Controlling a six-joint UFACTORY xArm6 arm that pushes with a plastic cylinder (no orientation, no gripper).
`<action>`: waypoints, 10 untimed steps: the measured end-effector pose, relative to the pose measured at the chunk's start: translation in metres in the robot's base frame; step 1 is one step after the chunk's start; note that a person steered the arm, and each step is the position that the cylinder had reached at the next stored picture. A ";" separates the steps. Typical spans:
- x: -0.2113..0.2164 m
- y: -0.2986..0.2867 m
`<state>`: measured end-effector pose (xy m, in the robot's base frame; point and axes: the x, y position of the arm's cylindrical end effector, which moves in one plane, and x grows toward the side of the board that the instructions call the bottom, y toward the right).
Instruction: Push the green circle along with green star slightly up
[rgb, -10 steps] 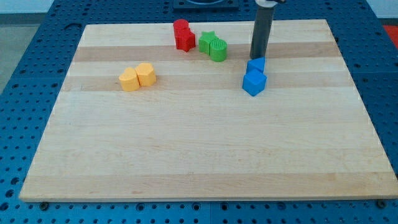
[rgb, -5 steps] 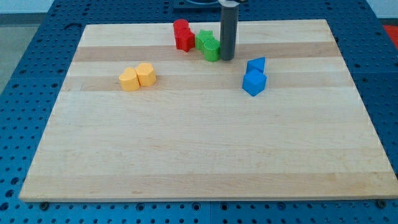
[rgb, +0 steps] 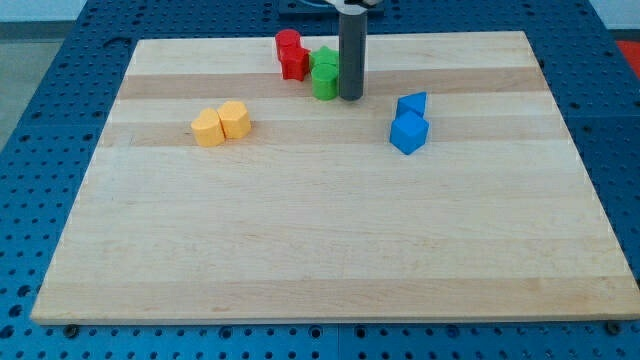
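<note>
My tip (rgb: 350, 97), a bare rod with no jaws to open or close, touches the green circle (rgb: 324, 82) on its right side, slightly nearer the view's bottom. Beyond the circle, touching it, sits the green star (rgb: 325, 58), so an upward push would likely carry both.

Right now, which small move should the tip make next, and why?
Probably slide my tip down and left, below the green circle, then push up. The tip sits at the circle's right side, so pushing from here would drive it and the green star toward the red blocks, not up.
</note>
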<state>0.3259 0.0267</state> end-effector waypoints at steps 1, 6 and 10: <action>0.018 0.000; -0.005 -0.019; -0.025 -0.066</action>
